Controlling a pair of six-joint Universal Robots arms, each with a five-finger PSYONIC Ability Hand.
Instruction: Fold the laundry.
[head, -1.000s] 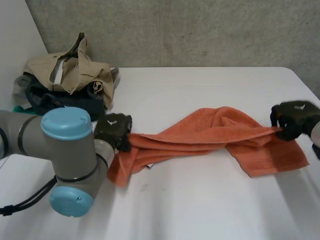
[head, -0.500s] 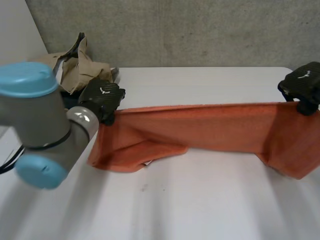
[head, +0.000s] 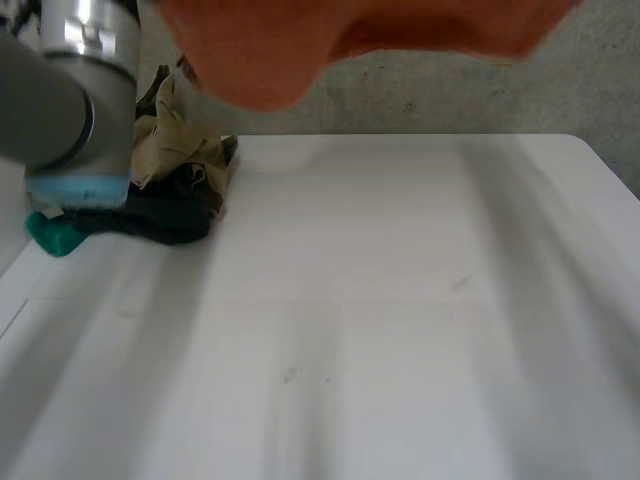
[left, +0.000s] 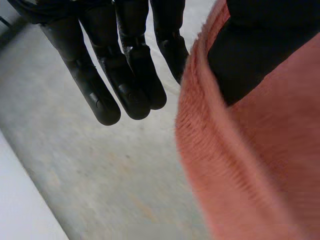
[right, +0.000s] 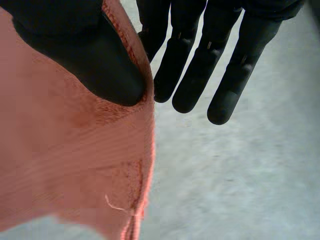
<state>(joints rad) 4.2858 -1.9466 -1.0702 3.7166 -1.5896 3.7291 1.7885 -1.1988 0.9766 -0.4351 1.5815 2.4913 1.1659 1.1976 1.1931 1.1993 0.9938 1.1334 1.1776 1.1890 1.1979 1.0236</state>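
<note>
Left hand (left: 134, 82) pinches an edge of the orange towel (left: 250, 165) between its thumb and straight fingers. The right hand (right: 197, 70) pinches another edge the same way, its thumb pressed on the cloth above a loose thread. In the head view, the towel hangs high above the white counter (head: 400, 330), clear of it. 1 pile of clothes (head: 170, 190) lies at the counter's far left, beside the left arm (head: 60, 90).

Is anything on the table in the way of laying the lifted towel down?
Nothing visible. The table under the orange towel is bare; the clothes pile sits aside at its far left.
</note>
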